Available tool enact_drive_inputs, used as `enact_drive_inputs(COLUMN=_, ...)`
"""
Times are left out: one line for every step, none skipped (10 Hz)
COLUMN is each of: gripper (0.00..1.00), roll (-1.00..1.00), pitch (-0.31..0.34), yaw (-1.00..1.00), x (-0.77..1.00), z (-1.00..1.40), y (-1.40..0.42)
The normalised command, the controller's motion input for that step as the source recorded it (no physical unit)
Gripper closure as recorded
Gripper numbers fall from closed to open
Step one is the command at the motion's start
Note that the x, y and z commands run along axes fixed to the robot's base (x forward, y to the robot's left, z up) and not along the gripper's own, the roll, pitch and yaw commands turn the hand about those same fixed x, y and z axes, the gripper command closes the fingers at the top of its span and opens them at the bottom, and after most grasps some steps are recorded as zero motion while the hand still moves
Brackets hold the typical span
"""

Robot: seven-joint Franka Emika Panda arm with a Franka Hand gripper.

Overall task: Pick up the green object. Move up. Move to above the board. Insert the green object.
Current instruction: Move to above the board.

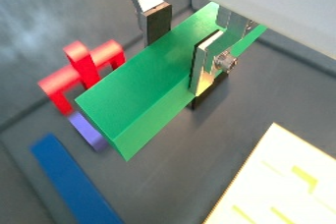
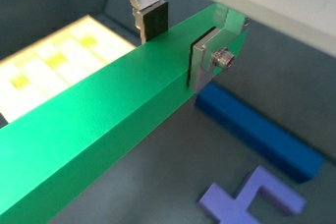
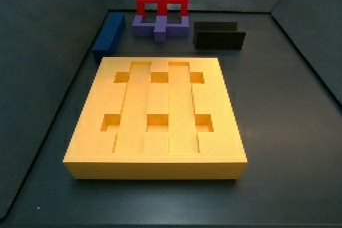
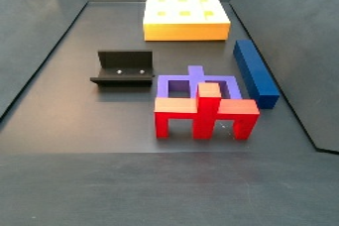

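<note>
1. The green object (image 2: 112, 110) is up in the air, not on the floor.
2. The gripper (image 2: 184, 36) is clamped on it, one finger on each side.
3. It looks like the lift is done. Next, carry it over the board (image 3: 158, 112) and line it up with a groove.

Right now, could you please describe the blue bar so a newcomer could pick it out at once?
Start at the large yellow-orange slotted board; past its far end lies the long plain blue rectangular bar, flat on the dark floor. Unlike the long green bar between the end effector's fingers, it lies free beside the red-and-purple pieces.
</note>
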Motion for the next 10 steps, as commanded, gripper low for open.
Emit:
enact_drive_inputs(gripper=1.0, roll=-0.06, pitch=0.077, yaw=-0.01, x=0.0, z=1.4, y=0.01)
enact_drive_inputs(gripper=1.0, roll=-0.06, pitch=0.062, yaw=-0.01, x=0.03, z=0.41, y=0.01)
enact_drive_inputs(gripper=1.0, roll=0.0, pitch=0.027, yaw=1.0, x=0.24, z=0.29, y=-1.4)
enact_drive_inputs(gripper=1.0, roll=0.01, pitch=0.023, yaw=1.0, x=0.25, z=0.27, y=-1.4)
enact_drive_inputs(gripper=1.0, roll=0.02, pitch=0.032, yaw=1.0, x=0.26, z=0.26, y=-1.4)
enact_drive_inputs(gripper=1.0, roll=0.01, pitch=0.042, yaw=1.0, x=0.33, z=0.26, y=-1.4)
enact_drive_inputs(gripper=1.0, roll=0.02, pitch=0.051, yaw=1.0, x=0.35, z=0.27, y=-1.4)
enact_drive_inputs(gripper=1.0, roll=0.02, pitch=0.058, yaw=1.0, x=0.21, z=0.15, y=-0.74)
enact_drive_inputs(gripper=1.0, roll=0.03, pitch=0.065, yaw=1.0, x=0.15, z=0.08, y=-0.35)
enact_drive_inputs(gripper=1.0, roll=0.03, pitch=0.068, yaw=1.0, x=0.06, z=0.04, y=-0.14)
